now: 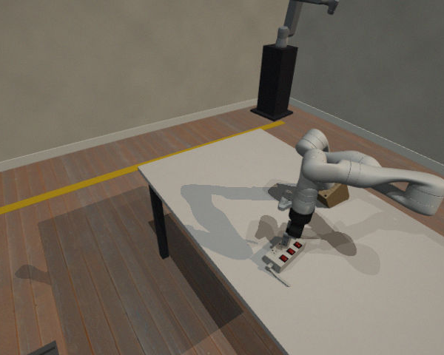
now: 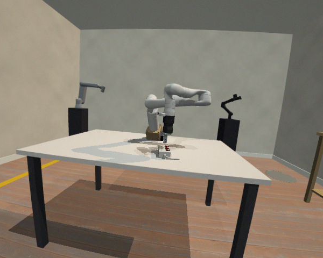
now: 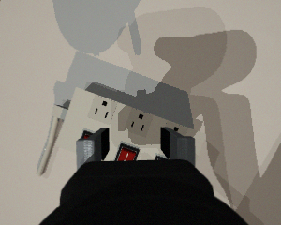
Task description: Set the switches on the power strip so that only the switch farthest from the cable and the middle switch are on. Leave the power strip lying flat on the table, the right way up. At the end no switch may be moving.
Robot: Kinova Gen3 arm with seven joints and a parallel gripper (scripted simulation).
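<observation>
robot lab, pedestal-mounted arms, floor tape

Grey-beige walls, wood plank floor w/ yellow line, white table on dark legs.

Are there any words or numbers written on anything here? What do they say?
There are none to read. The power strip has red switches and sockets, but no letters or numbers show on them; any marks there are too small to tell. The arm, the open tool, the table and the walls carry no writing either.
</observation>
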